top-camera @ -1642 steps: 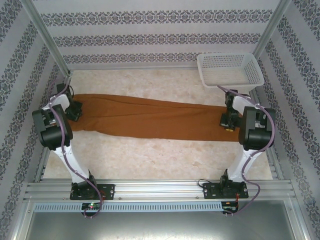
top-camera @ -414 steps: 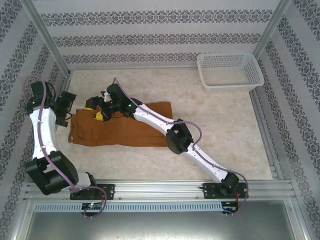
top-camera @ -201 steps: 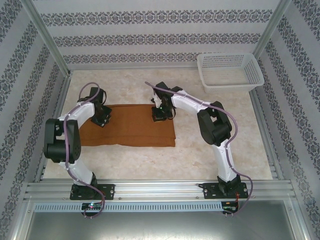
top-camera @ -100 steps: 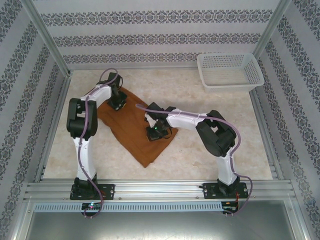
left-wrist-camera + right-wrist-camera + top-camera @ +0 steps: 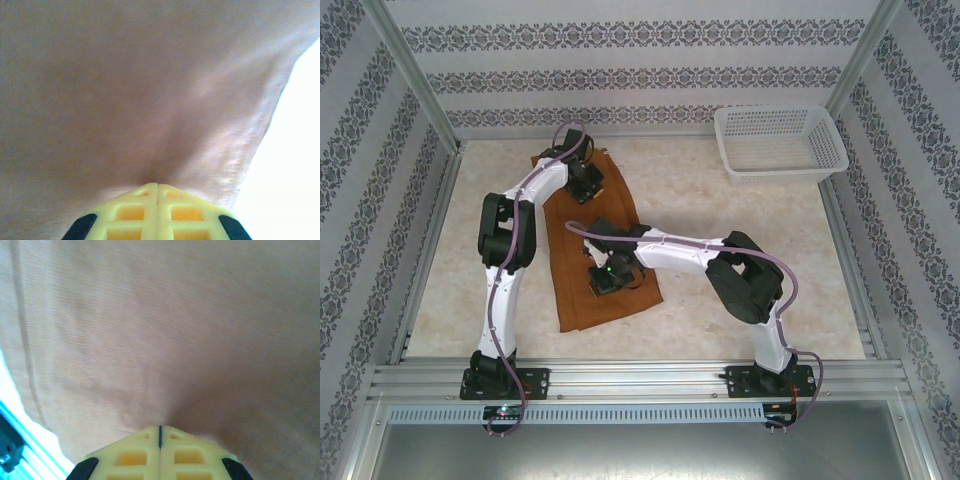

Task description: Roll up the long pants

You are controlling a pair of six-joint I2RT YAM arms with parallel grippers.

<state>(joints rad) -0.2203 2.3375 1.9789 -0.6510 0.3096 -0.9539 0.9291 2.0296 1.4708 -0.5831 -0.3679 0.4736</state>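
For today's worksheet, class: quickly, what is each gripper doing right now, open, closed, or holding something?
Left gripper: closed, pinching the long pants.
Right gripper: closed, pinching the long pants.

rust-brown pants (image 5: 576, 292), white basket (image 5: 781, 171), marbled table (image 5: 740, 215)

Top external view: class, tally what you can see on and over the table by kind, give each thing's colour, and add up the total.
rust-brown long pants: 1
white basket: 1
pincers: 2 (left pincer, right pincer, each shut on the pants)
Total: 4
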